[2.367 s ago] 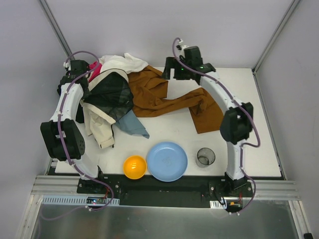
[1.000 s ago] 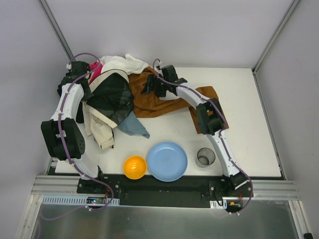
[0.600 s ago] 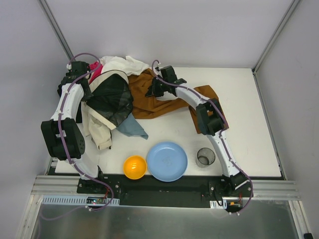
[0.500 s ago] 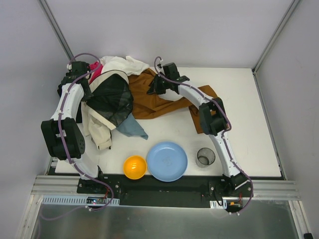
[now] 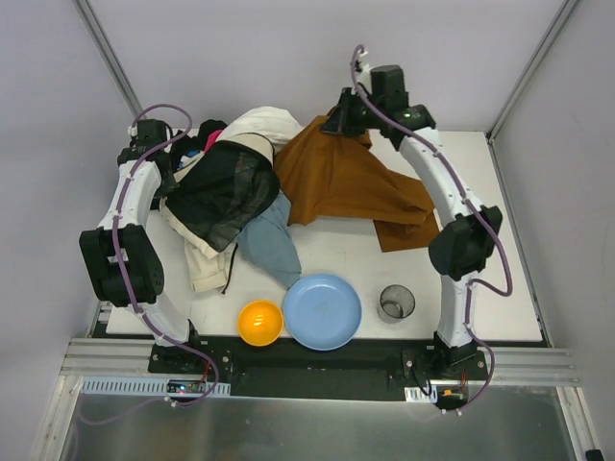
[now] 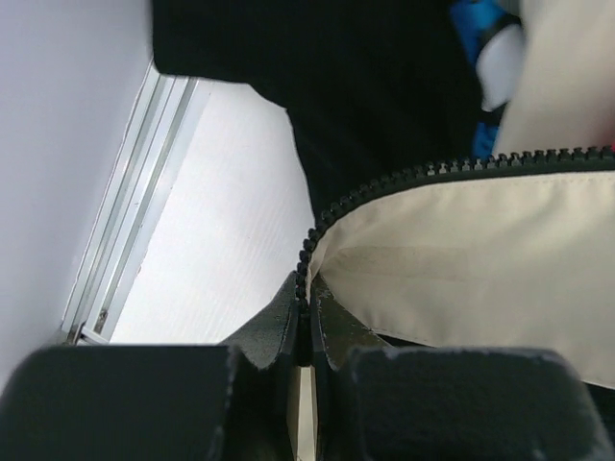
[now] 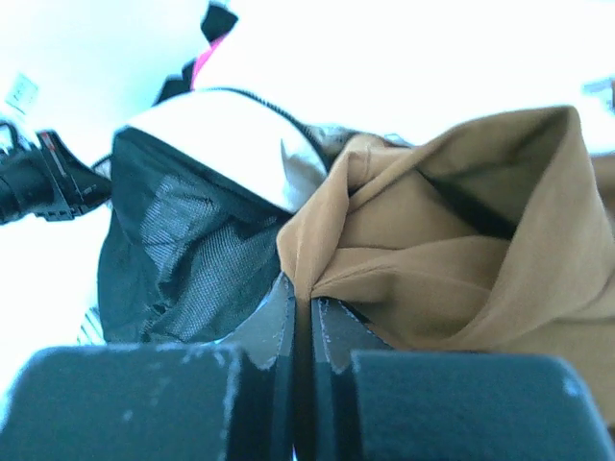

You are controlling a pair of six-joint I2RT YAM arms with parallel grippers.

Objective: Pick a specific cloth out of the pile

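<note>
The rust-brown cloth point(image 5: 351, 182) hangs lifted at its far end and drapes down to the table at the right. My right gripper point(image 5: 336, 121) is shut on a bunched fold of that cloth point(image 7: 423, 259), its jaws point(image 7: 303, 288) pinching the edge. The pile point(image 5: 226, 187) lies to the left: a black mesh garment, cream and white pieces, a bit of pink, and a blue-grey cloth point(image 5: 274, 240) trailing toward the front. My left gripper point(image 5: 163, 178) sits at the pile's left edge. It point(image 6: 306, 288) is shut on the zipper edge of the black-and-cream garment point(image 6: 461, 240).
A blue plate point(image 5: 322, 310), an orange bowl point(image 5: 259, 322) and a dark mesh cup point(image 5: 396, 303) stand along the near edge. The blue-grey cloth's tip touches the plate's rim. Walls enclose the table on the left, back and right.
The right gripper shut on the brown cloth and rose back and to the right, lifting it away from the pile. The black garment and blue-grey cloth shifted. The left gripper stayed put.
</note>
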